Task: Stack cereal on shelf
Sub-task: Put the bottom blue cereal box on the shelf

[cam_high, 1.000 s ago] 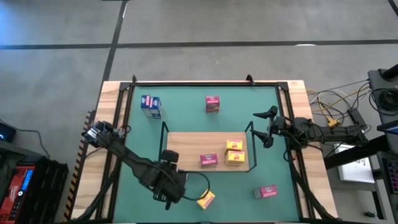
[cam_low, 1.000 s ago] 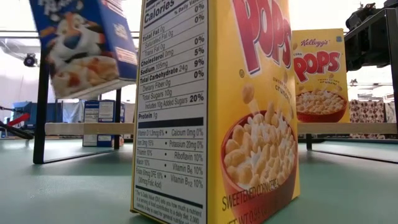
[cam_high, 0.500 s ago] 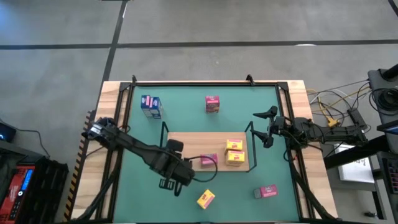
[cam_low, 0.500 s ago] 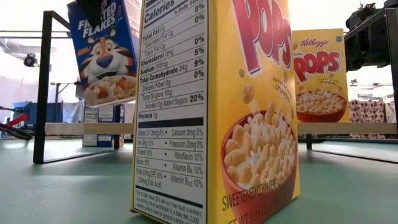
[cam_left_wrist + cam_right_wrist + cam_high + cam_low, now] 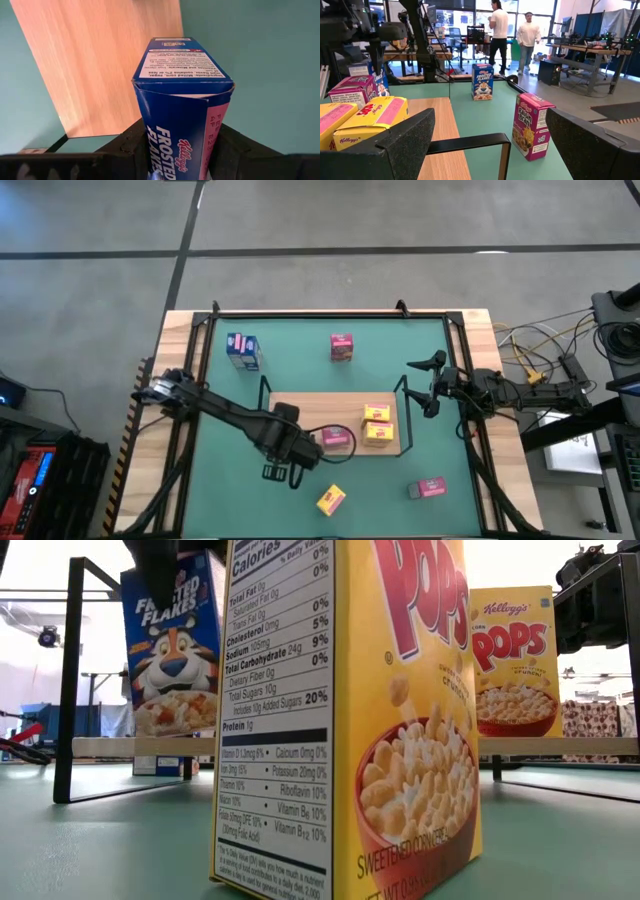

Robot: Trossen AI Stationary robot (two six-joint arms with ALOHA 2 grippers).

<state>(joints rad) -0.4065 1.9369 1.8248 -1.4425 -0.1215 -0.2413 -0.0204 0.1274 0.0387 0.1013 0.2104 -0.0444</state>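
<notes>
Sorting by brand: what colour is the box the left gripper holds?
Blue, the held box, clearest in the low view.

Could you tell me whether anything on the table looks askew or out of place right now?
Mostly tidy. One yellow box stands turned at an angle on the green tabletop, and the left gripper holds a Frosted Flakes box above the shelf.

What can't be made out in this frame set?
- Left tool: in the high view its own arm hides its grip on the blue Frosted Flakes box.
- Low view: the near yellow Pops box blocks the shelf middle; its top is cut off.
- Pink box on the shelf: front print too small in the high view.
</notes>
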